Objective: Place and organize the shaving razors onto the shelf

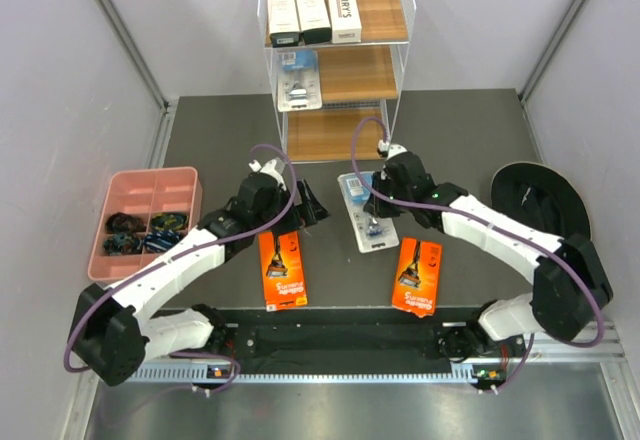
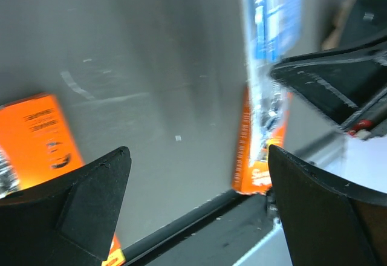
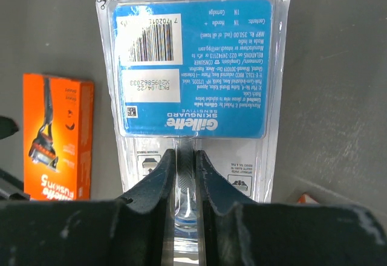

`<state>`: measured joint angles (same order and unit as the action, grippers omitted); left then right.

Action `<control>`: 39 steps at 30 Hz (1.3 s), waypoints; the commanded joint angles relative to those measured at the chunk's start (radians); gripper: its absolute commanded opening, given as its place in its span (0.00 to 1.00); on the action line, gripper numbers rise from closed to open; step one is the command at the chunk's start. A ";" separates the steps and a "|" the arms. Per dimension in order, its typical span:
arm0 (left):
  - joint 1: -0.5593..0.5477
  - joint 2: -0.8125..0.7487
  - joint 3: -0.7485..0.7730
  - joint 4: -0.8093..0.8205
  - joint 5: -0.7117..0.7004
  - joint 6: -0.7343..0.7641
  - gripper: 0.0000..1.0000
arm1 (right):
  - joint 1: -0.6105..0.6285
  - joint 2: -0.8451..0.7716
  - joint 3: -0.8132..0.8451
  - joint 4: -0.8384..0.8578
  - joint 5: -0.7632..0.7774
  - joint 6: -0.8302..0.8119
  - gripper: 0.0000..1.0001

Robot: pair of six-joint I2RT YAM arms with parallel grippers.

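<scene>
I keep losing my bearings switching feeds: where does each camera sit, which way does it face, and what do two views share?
Top external: above and behind, looking down over the table to the shelf; left arm and right arm show.
Left wrist: on the left arm, looking across the table past its open left end effector.
Right wrist: on the right arm, looking down at the blue blister pack pinched by the right end effector.
Shared: both wrist views show that pack.

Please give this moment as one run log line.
right claw: shut on blue blister pack | left claw: open, empty | shelf: three white boxes top tier, second blister pack middle tier | table: two orange cards
</scene>
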<state>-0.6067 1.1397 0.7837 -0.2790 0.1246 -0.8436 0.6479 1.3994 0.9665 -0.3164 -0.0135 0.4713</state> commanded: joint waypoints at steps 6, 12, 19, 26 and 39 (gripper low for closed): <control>-0.001 -0.023 -0.012 0.273 0.150 -0.038 0.99 | 0.113 -0.148 0.000 -0.024 -0.032 0.036 0.00; -0.001 -0.015 -0.034 0.339 0.168 -0.066 0.95 | 0.188 -0.186 0.011 -0.024 -0.014 0.079 0.00; -0.001 -0.015 -0.049 0.368 0.185 -0.078 0.81 | 0.234 -0.203 0.020 -0.023 -0.008 0.112 0.00; 0.001 -0.005 -0.058 0.396 0.225 -0.078 0.60 | 0.242 -0.215 0.023 -0.015 -0.014 0.119 0.00; 0.001 0.023 -0.054 0.403 0.264 -0.071 0.00 | 0.242 -0.209 0.032 -0.006 -0.031 0.124 0.08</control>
<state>-0.6029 1.1553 0.7277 0.0765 0.3546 -0.9405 0.8768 1.2240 0.9554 -0.3767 -0.0277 0.5873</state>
